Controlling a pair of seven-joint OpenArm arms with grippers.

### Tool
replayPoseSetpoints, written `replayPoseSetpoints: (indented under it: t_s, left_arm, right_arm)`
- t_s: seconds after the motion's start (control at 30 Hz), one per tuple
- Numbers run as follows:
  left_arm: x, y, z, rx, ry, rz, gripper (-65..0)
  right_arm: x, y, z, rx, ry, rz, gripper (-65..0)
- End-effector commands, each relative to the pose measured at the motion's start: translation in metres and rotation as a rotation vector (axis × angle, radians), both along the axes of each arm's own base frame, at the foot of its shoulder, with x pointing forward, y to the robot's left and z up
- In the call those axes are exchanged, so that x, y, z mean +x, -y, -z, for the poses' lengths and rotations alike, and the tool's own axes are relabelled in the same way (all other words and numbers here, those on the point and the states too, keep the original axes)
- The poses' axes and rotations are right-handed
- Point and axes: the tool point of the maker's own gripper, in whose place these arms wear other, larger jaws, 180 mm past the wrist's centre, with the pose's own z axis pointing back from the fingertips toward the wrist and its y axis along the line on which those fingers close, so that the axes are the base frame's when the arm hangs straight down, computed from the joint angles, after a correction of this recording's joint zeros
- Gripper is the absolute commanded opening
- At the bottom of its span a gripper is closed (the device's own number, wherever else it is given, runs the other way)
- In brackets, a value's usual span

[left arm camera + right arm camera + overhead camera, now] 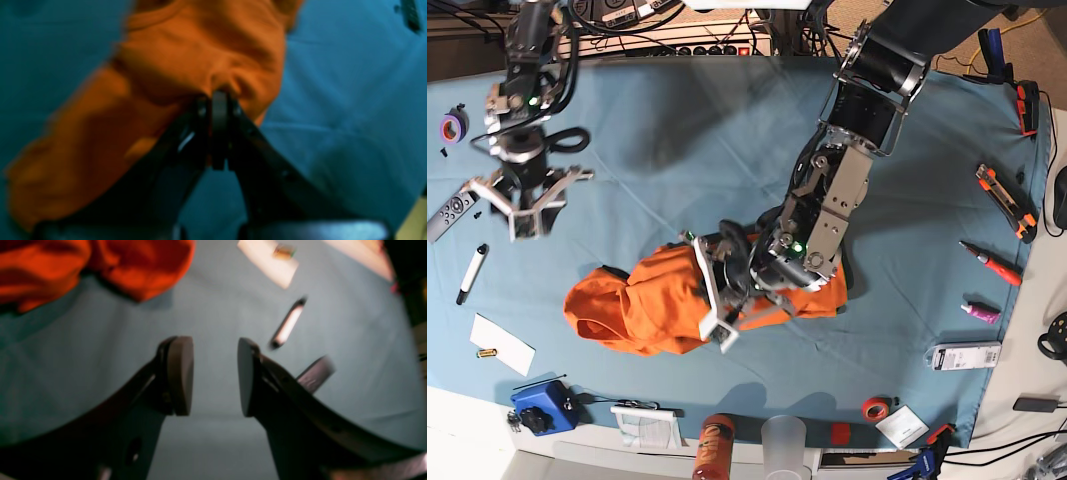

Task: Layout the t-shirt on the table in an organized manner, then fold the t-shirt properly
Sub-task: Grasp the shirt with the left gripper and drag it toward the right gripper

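Pinched shut on a fold of the crumpled t-shirt point(200, 60) mid-table point(727, 130), the left gripper point(218, 96) is the nearer arm, while the right gripper point(215, 373) hangs spread and empty, well apart from the bunched heap.

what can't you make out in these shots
- Base view: the left claw and its arm cover the middle of the t-shirt, so its layout there is hidden.
- Left wrist view: blur hides which part of the shirt the claw pinches.
- Right wrist view: the shirt is cut off by the top edge; the right claw is open.
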Motion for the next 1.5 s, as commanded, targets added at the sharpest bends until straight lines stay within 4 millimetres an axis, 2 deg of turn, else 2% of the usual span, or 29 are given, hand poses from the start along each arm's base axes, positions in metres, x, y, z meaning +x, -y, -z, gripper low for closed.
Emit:
replayPoseSetpoints:
  t_s: [0.0,0.13,0.3,0.47,0.6,0.73,0.93,0.97,1.1,1.17,1.27,1.37,1.47]
  left_arm:
    - [0.009,0.002,-0.032,-0.021,0.083,-0.014,-65.0]
    - [0.007,-0.004,-0.05,-0.005,0.13,-0.022,-65.0]
    - [-0.001,-0.006,-0.048,0.021,0.091,-0.009,-65.0]
    - [-0.006,-0.019,-0.05,0.031,0.131,-0.017,-65.0]
    - [0.005,-0.033,-0.054,0.049,0.214,-0.046,-65.0]
    - [0.022,-0.039,-0.071,0.049,0.355,-0.046,-65.0]
    - [0.053,-0.026,-0.089,0.027,0.456,0.015,-65.0]
    - [0.061,-0.026,-0.09,0.029,0.456,0.013,-62.8]
    - [0.101,-0.025,-0.081,0.056,0.408,-0.022,-41.2]
    - [0.117,-0.031,-0.073,0.091,0.363,-0.051,-34.1]
    - [0.124,-0.047,-0.06,0.17,0.267,-0.11,-31.5]
    - [0.125,-0.06,-0.06,0.211,0.206,-0.172,-31.5]
    - [0.117,-0.063,-0.065,0.24,0.184,-0.172,-31.5]
  right_arm:
    - [0.007,0.002,-0.017,-0.038,0.043,-0.022,-42.6]
    - [0.011,0.006,-0.025,-0.075,0.047,-0.047,-42.6]
    - [0.016,0.006,-0.032,-0.106,0.06,-0.081,-42.6]
    - [0.026,-0.003,-0.039,-0.111,0.065,-0.147,-42.6]
    - [0.045,0.003,-0.029,-0.058,0.043,-0.156,-42.6]
    - [0.067,0.017,-0.013,-0.008,0.005,-0.137,-42.6]
    - [0.097,0.025,-0.014,0.061,0.009,-0.141,-42.6]
    - [0.102,0.027,-0.015,0.07,0.012,-0.135,-42.6]
    - [0.119,0.032,-0.012,0.131,0.008,-0.127,-42.6]
    - [0.126,0.026,-0.004,0.138,-0.034,-0.16,-42.6]
    - [0.135,0.01,0.002,0.131,-0.064,-0.208,-42.6]
    - [0.148,-0.006,0.003,0.074,-0.075,-0.261,-42.6]
    - [0.161,-0.01,0.009,0.022,-0.107,-0.256,-42.6]
